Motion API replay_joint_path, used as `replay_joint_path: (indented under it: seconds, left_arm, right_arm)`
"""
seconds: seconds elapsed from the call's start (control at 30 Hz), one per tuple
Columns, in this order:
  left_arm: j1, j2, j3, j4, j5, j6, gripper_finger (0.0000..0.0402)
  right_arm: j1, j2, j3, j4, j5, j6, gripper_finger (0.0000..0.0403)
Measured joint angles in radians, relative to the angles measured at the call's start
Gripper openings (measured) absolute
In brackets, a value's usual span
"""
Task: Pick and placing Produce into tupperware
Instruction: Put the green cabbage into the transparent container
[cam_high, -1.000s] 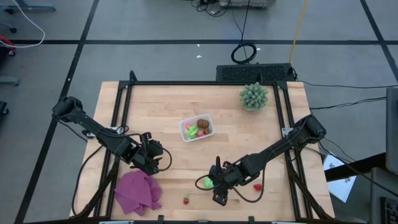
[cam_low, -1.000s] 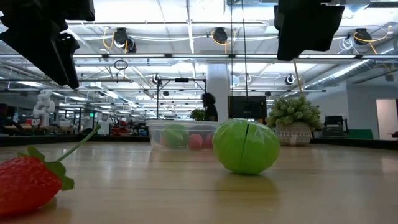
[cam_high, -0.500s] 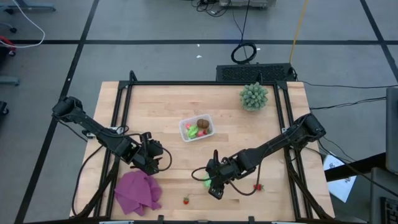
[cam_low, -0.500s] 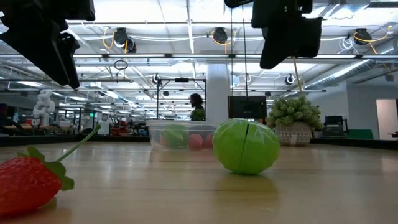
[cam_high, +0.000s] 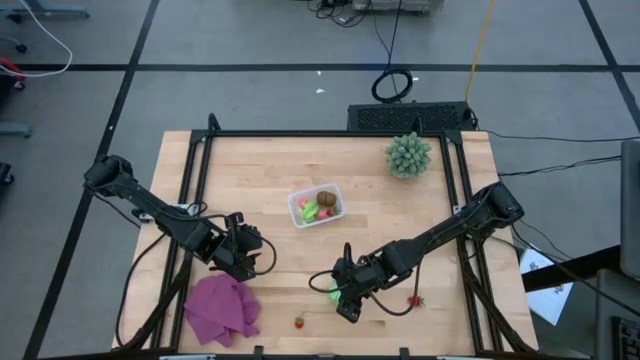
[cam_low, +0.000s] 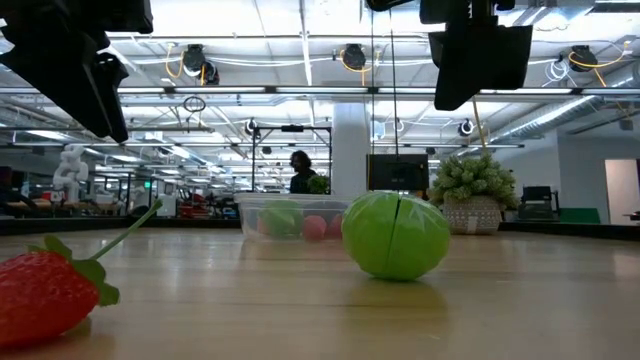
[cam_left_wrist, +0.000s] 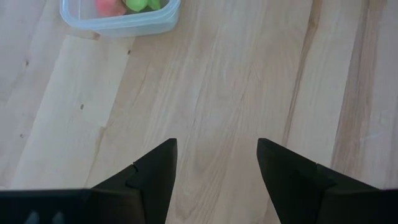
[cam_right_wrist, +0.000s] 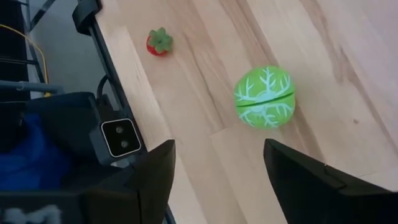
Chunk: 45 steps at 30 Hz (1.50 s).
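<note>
The tabletop (cam_high: 260, 170) carries the tupperware (cam_high: 316, 206) near its middle, already holding a brown oval, a green piece and red pieces. Nearer the front edge than the tupperware, the right hand (cam_high: 342, 297) has stayed over the green ball (cam_low: 396, 235) for the last second and has spread its fingers wider; they now stand apart with nothing between them (a reach being set up, by my reading, not a grasp yet). The left hand (cam_high: 243, 255), off to the tupperware's left, hangs open and idle beside the purple cloth (cam_high: 221, 307).

From above, the arm hides most of the ball. The right wrist view shows it whole, ahead of the fingers (cam_right_wrist: 155, 165) with white veins and a seam, plus one strawberry (cam_right_wrist: 159, 42). Only the high view shows a second strawberry (cam_high: 414, 299) to the ball's right.
</note>
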Motion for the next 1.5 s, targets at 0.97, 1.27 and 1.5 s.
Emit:
replay_joint_path:
  seconds: [0.97, 1.27, 1.5]
  left_arm:
    - [0.000, 0.000, 0.000, 0.000, -0.027, 0.001, 0.0227]
    - [0.000, 0.000, 0.000, 0.000, -0.027, 0.001, 0.0227]
    - [0.000, 0.000, 0.000, 0.000, -0.027, 0.001, 0.0227]
  right_arm:
    - [-0.008, 0.000, -0.127, 0.164, -0.105, 0.077, 0.0239]
    - [-0.025, 0.000, -0.127, 0.138, -0.109, 0.106, 0.0239]
    - [-0.027, 0.000, -0.127, 0.270, -0.128, 0.109, 0.0239]
